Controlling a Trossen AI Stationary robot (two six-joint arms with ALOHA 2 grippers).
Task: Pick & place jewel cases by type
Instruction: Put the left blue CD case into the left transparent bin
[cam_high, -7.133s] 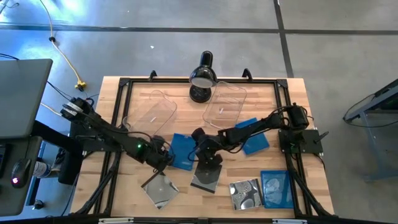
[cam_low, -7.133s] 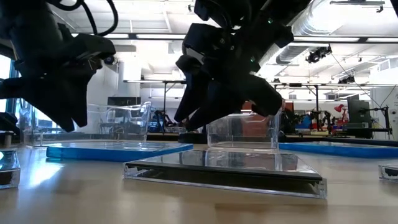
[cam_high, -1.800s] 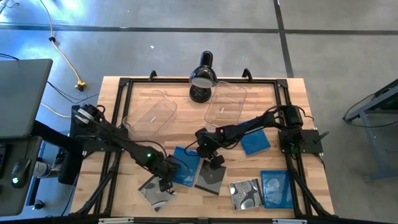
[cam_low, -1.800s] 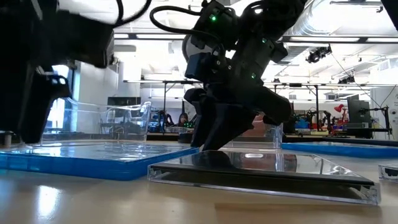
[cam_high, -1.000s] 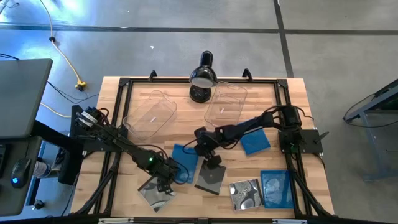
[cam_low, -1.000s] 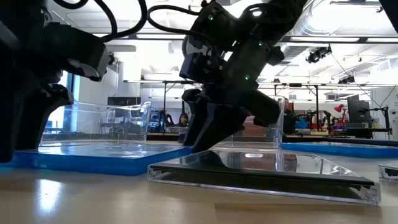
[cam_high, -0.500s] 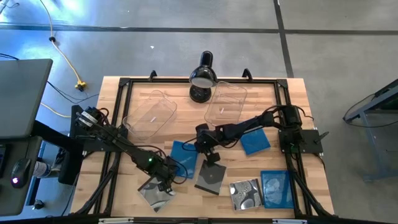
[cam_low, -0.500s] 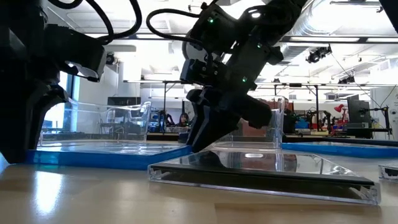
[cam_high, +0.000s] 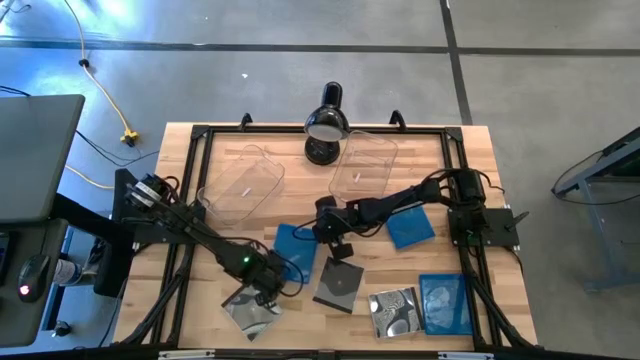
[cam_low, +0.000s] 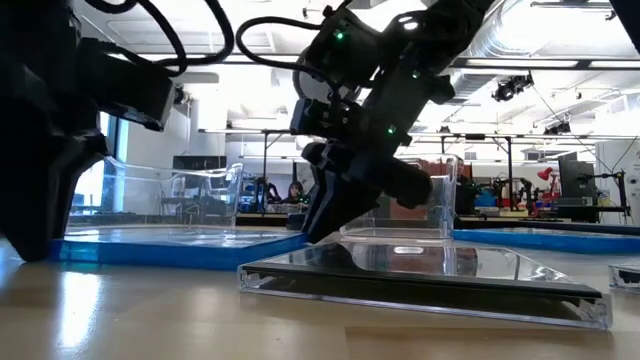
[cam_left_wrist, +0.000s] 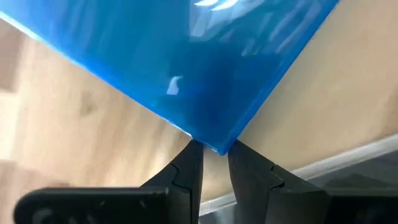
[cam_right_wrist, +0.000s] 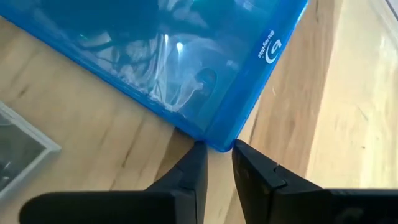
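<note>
One blue jewel case (cam_high: 293, 247) lies flat on the table between both arms. My left gripper (cam_high: 274, 285) stands at its near corner, fingers nearly shut around that corner. My right gripper (cam_high: 333, 237) stands at its right corner in the same way. A clear jewel case (cam_high: 338, 287) lies flat just near of the right gripper. Another clear one (cam_high: 250, 310) lies at the near left. A clear case (cam_high: 395, 310) and a blue case (cam_high: 445, 303) lie at the near right. A third blue case (cam_high: 410, 226) lies partly under the right arm. My left gripper (cam_left_wrist: 214, 155) has the blue case's near corner (cam_left_wrist: 214, 140) between its two fingertips, one tip on each edge of the corner. It comes from above, and the case lies flat on the table. My right gripper (cam_right_wrist: 217, 152) has the blue case's right corner (cam_right_wrist: 217, 138), by the printed logo, between its two fingertips, one on each edge. It comes from above, slanting, and the case stays flat on the wood.
Two clear plastic tubs (cam_high: 240, 180) (cam_high: 362, 165) stand at the far side, with a black desk lamp (cam_high: 325, 125) between them at the far edge. A black frame runs round the table. Bare wood shows at the near left and between the cases.
My right gripper has moved toward the far edge, off the clear case in the middle. The blue case between the grippers has slid a little toward the far edge, staying flat. My left gripper has edged slightly right, keeping to the case's near corner.
</note>
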